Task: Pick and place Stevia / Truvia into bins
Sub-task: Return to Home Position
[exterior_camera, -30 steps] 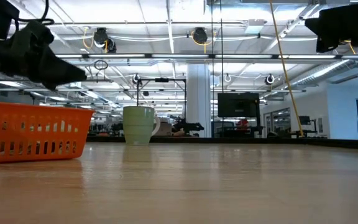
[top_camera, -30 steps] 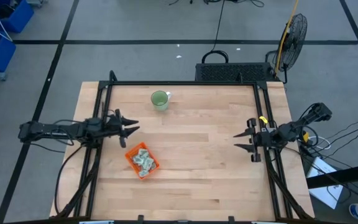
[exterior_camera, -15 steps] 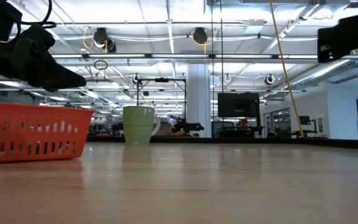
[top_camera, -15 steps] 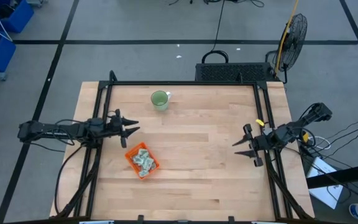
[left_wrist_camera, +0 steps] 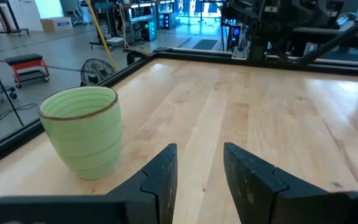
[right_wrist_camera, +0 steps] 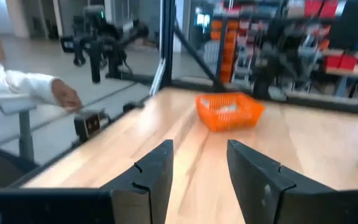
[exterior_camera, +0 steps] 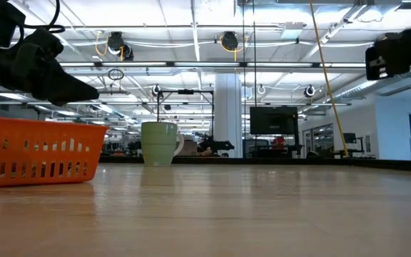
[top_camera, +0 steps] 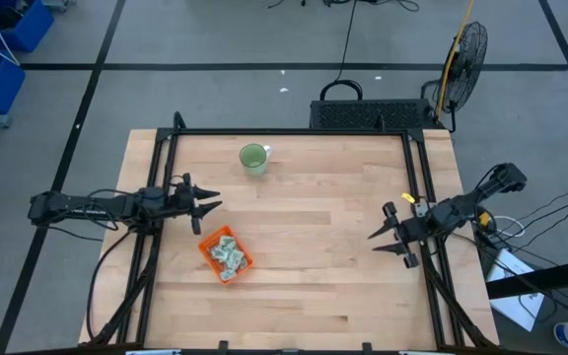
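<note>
The orange tray (top_camera: pixel 225 254) stands on the table's left half with several pale green and white sachets (top_camera: pixel 228 256) lying in it. It also shows in the low view (exterior_camera: pixel 38 151) and the right wrist view (right_wrist_camera: pixel 229 111). My left gripper (top_camera: pixel 215 202) hovers open and empty just beyond the tray's far side; its fingers frame bare table (left_wrist_camera: pixel 199 168). My right gripper (top_camera: pixel 374 242) is open and empty near the table's right edge and points toward the tray (right_wrist_camera: pixel 199 168).
A round light-green cup (top_camera: pixel 253 158) stands near the table's far edge, and shows close in the left wrist view (left_wrist_camera: pixel 82 130). Black frame rails (top_camera: pixel 422 187) run along the table's sides. A person's hand and white sleeve (right_wrist_camera: pixel 42 90) show beyond the table in the right wrist view.
My right gripper has gone a little toward the table's near edge and has turned toward the orange tray, staying open. The tray and the sachets have not moved.
</note>
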You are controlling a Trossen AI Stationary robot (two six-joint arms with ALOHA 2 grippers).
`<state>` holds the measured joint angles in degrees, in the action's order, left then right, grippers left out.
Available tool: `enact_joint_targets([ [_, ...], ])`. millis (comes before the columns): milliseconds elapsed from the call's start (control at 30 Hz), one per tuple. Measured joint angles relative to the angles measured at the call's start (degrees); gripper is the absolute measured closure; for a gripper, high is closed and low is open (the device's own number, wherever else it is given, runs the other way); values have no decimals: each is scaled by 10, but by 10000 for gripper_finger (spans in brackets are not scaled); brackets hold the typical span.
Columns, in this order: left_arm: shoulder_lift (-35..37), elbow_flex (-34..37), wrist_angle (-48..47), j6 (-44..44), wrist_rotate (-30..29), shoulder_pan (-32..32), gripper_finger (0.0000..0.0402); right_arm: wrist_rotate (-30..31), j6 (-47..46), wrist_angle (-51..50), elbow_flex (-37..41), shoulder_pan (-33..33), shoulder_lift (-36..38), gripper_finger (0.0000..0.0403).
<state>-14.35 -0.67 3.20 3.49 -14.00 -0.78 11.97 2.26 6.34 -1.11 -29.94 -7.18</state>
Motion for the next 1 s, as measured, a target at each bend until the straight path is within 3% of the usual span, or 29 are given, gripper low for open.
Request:
enact_joint_targets([
  [167,0,0,0,0,0,0,266,-2,-35,-28,0,0,0,259],
  [1000,0,0,1,0,0,0,266,-1,-31,-9,2,0,0,259],
])
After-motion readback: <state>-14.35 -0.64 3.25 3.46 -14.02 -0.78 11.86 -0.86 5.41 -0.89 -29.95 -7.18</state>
